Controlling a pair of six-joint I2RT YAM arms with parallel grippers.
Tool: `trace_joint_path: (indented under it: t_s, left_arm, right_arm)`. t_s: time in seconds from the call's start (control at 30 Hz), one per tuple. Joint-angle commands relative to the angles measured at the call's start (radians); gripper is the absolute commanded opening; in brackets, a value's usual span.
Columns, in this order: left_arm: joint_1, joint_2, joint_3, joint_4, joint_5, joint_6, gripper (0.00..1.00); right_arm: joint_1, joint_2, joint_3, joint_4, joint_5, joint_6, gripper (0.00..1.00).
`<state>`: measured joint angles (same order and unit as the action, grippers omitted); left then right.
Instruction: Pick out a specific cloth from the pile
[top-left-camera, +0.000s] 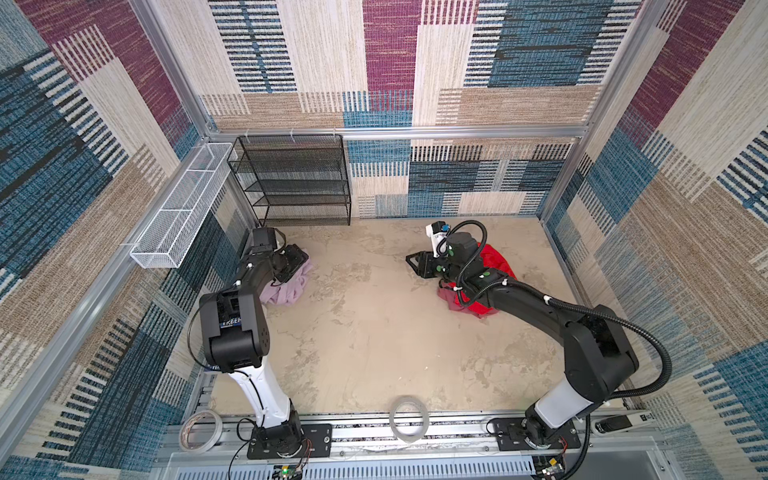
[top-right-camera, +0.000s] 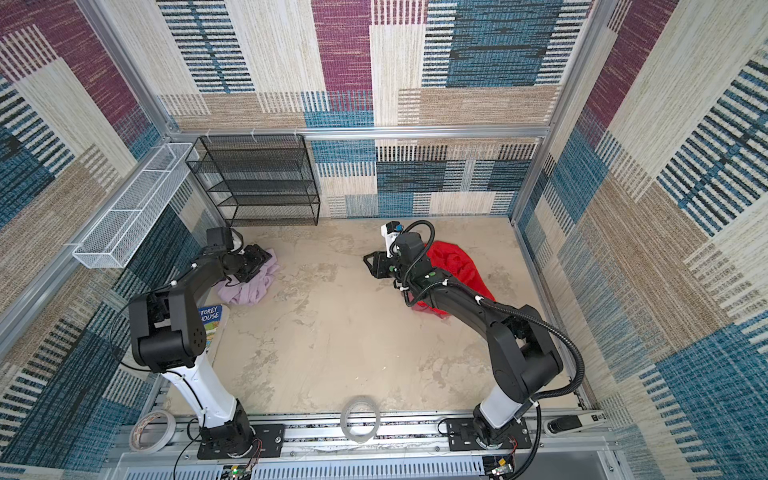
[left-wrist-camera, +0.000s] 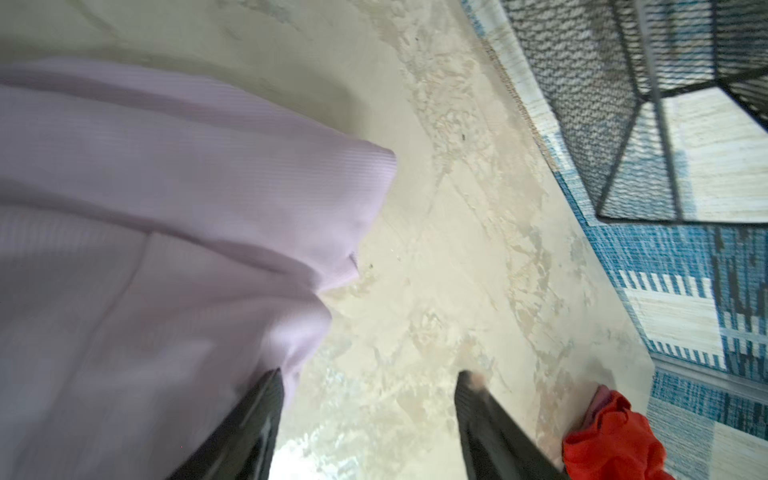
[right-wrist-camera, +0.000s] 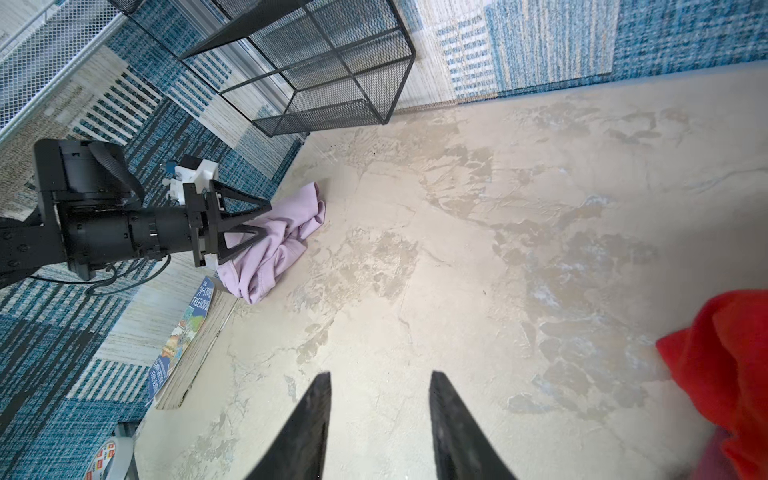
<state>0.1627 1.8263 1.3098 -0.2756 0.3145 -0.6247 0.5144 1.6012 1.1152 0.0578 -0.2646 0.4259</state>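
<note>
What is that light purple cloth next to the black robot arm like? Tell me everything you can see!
The pale lilac-pink cloth is soft, matte fabric, finely ribbed, plain, with a stitched seam. It lies crumpled in loose folds on the beige mottled tabletop, towards the back left, well apart from the heap of bright red fluffy cloth. The left gripper hangs at its edge with jaws open; whether a finger touches the fabric cannot be told.
</note>
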Motion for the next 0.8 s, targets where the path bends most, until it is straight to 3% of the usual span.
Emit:
trace_joint_path:
  t_s: [0.0, 0.2, 0.27, 0.3, 0.33, 0.57, 0.63, 0.77]
  left_arm:
    - [-0.025, -0.09, -0.048, -0.002, -0.047, 0.032, 0.71]
    - [-0.107, -0.326, -0.16, -0.036, -0.126, 0.127, 0.71]
    - [-0.148, -0.415, -0.216, -0.036, -0.203, 0.185, 0.73]
    - [-0.168, -0.459, -0.251, -0.033, -0.257, 0.217, 0.8]
    - [-0.185, -0.5, -0.291, -0.021, -0.304, 0.247, 0.99]
    - [-0.189, -0.643, -0.566, 0.2, -0.447, 0.361, 0.99]
    - [-0.189, -0.672, -0.657, 0.322, -0.451, 0.442, 0.99]
    - [-0.189, -0.709, -0.789, 0.52, -0.502, 0.481, 0.99]
  right_arm:
    - [-0.026, -0.052, -0.036, 0.046, -0.015, -0.007, 0.46]
    - [-0.116, -0.199, -0.149, 0.06, 0.011, -0.049, 0.71]
    - [-0.161, -0.257, -0.211, 0.083, 0.043, -0.077, 1.0]
    - [-0.19, -0.287, -0.24, 0.086, 0.052, -0.097, 1.0]
    - [-0.219, -0.311, -0.265, 0.085, 0.066, -0.129, 1.0]
    - [-0.346, -0.448, -0.516, 0.272, 0.417, -0.328, 1.0]
    - [-0.37, -0.437, -0.598, 0.378, 0.493, -0.363, 1.0]
    - [-0.38, -0.367, -0.756, 0.661, 0.595, -0.445, 1.0]
